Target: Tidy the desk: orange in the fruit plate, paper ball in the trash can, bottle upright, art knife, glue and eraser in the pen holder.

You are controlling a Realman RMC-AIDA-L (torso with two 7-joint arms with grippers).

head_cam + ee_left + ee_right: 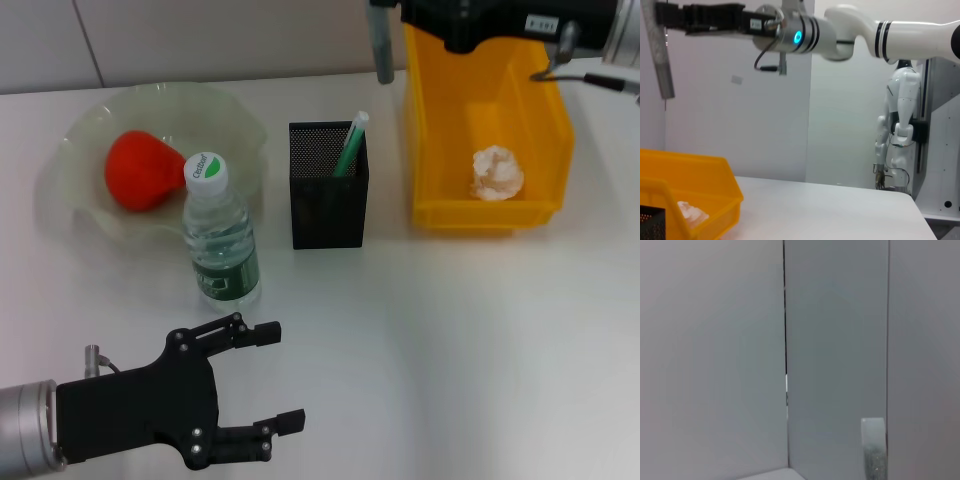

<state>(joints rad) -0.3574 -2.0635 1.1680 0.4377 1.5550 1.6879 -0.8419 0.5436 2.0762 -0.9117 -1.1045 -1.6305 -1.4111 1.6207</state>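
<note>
Bottle [220, 235] stood upright beside my left gripper [272, 378] — fingers spread, empty. Risk: a careless swing would topple it. Right gripper's state — nearly closed, most likely holding something.

White tabletop [480, 340]; pale panelled wall [200, 40] behind; white humanoid figure [900, 130] standing beyond table's far edge.

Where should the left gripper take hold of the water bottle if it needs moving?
Grip the water bottle around its straight mid-body at the green label, coming in level from the near side, where the open left gripper sits. It stands upright against the fruit plate's near rim, so the far side is blocked.
</note>
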